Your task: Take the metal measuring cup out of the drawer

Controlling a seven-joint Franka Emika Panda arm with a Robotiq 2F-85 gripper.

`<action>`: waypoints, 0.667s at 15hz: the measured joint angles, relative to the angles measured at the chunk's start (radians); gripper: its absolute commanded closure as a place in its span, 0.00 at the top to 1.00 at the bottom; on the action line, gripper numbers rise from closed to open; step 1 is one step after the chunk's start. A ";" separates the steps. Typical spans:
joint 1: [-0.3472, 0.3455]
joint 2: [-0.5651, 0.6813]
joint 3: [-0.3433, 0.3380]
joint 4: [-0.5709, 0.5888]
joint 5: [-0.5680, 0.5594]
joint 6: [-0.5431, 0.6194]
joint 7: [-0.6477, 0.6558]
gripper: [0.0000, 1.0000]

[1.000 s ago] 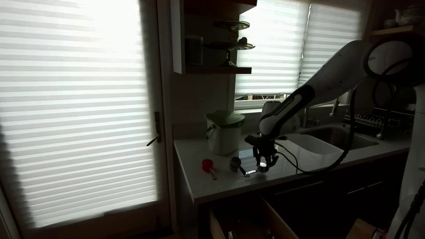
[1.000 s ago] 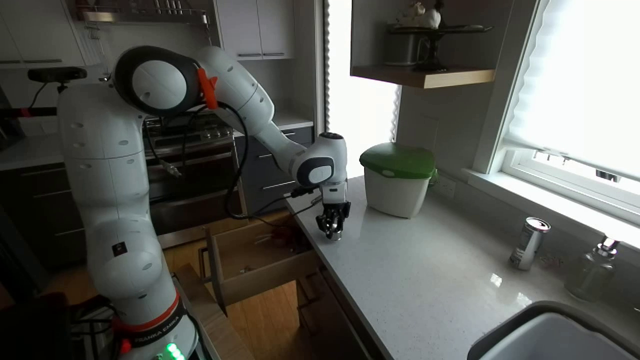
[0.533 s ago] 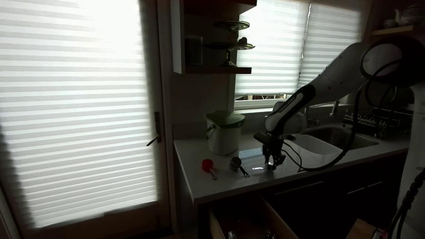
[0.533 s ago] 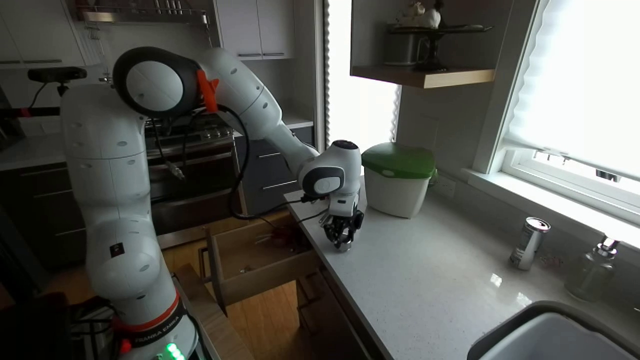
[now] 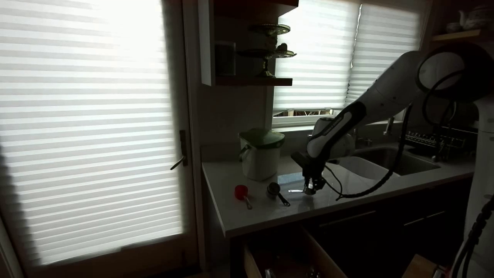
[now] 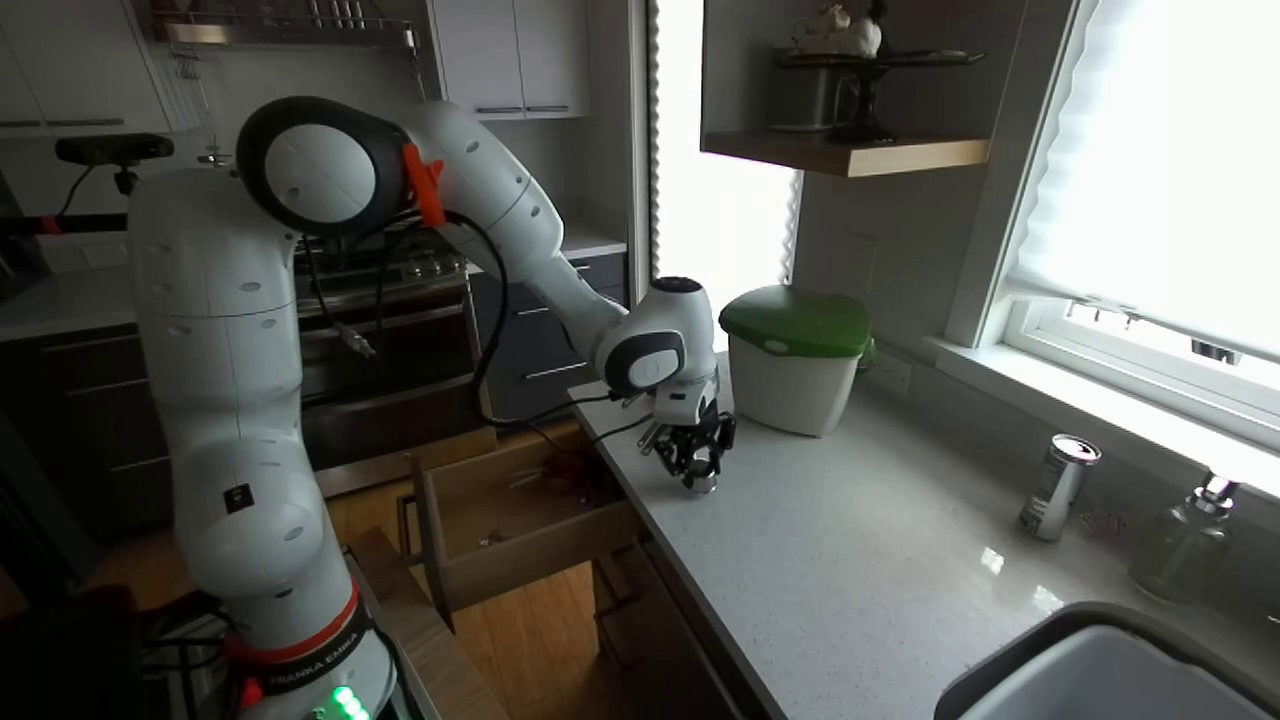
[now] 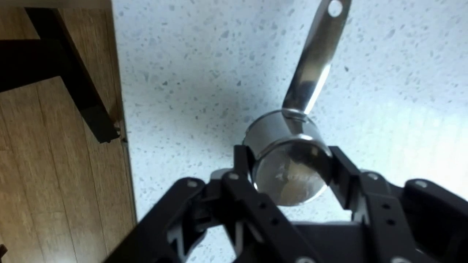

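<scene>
The silvery metal measuring cup (image 7: 292,179) is between my gripper's two fingers, its bottom turned up toward the wrist camera. Its flat handle points away from the gripper. My gripper (image 7: 290,160) is shut on the cup's sides. In both exterior views the cup (image 5: 309,190) (image 6: 706,483) is at or just above the counter; I cannot tell whether it touches. The gripper (image 5: 313,183) (image 6: 700,462) points down over the counter. The drawer (image 6: 540,560) is open below the counter's edge, and its side wall (image 5: 324,255) also shows; its inside is dark.
A red cup (image 5: 241,192) and a dark metal cup with a black handle (image 5: 273,189) lie on the counter (image 6: 820,560) near the gripper. A white bin with a green lid (image 6: 795,360) stands behind. A can (image 6: 1060,488), a soap bottle (image 6: 1180,545) and a sink basin (image 5: 370,170) are farther along.
My gripper has carried the cup along the counter, away from the dark metal cup, then slightly farther in from the front edge. The drawer has not moved.
</scene>
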 measured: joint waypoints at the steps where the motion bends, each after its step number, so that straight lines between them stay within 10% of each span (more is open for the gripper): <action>1: 0.008 0.006 -0.006 0.000 -0.039 0.010 0.039 0.30; 4: 0.035 0.022 -0.028 0.000 -0.152 0.023 0.148 0.30; 5: 0.044 0.025 -0.033 0.001 -0.179 0.023 0.174 0.66; 6: 0.050 0.026 -0.037 0.001 -0.200 0.023 0.195 0.81; 10: 0.061 0.026 -0.040 0.002 -0.241 0.023 0.233 1.00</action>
